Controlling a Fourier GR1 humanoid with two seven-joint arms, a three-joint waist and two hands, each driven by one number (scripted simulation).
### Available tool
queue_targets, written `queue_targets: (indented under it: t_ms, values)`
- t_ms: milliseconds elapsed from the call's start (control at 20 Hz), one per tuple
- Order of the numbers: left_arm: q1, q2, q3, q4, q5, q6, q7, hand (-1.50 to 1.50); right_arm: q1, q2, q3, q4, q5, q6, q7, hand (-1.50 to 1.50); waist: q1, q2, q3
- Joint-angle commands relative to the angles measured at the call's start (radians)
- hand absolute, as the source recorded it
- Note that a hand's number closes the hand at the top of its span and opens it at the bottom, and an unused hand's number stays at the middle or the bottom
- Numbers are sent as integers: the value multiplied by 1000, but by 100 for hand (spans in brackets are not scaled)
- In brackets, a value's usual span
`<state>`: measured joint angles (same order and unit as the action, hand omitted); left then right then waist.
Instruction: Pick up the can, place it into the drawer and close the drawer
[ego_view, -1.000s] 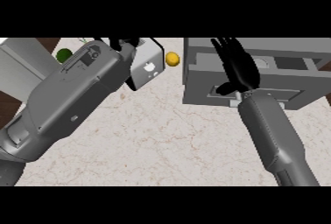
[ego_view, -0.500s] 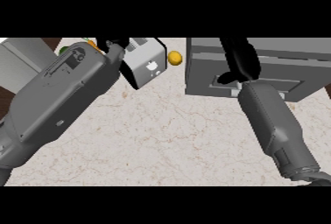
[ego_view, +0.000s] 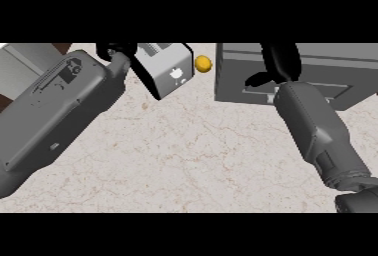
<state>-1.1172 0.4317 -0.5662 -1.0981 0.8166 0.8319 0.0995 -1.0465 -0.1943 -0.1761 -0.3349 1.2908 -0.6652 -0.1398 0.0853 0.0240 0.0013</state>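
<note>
We look down on a marbled desk (ego_view: 184, 150), our grey forearms crossing it. Since a moment ago the right hand (ego_view: 279, 62) has slid further over the grey drawer unit (ego_view: 244, 75); whether its fingers press flat there, we cannot tell. The left hand (ego_view: 117, 50) is mostly cut off. The can is not visible, possibly already inside, and the drawer is already shut. Beyond lies a yellow object (ego_view: 203, 63).

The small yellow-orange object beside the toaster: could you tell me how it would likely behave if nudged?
The yellow-orange object looks rounded, so it would probably roll instead of sliding. It seems small next to the toaster, so likely light. It sits between toaster and drawer unit, which might stop it.
</note>
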Motion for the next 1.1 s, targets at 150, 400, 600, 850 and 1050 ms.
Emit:
queue_targets:
  t_ms: [150, 400, 600, 850, 1050]
  values:
    - [-13, 2, -8, -51, -17, 12, 43, -150, -144, -27, -18, 92, 25, 1, 84, -150, 26, 10, 1]
    - [8, 16, 3, -68, -23, 12, 51, -150, -170, -52, -34, 123, 11, 15, 49, -150, 24, 13, 1]
    - [33, 42, 2, -114, -19, -6, 69, -150, -207, -44, -99, 137, -78, 125, -83, -150, 40, 14, 3]
    - [55, 41, -4, -133, -31, 2, 57, -150, -200, 3, -297, 125, -297, 206, -195, -150, 36, 12, 7]
    - [60, 66, 1, -137, -27, -8, 84, -150, -219, 46, -389, 125, -392, 253, -227, -150, 18, 5, 4]
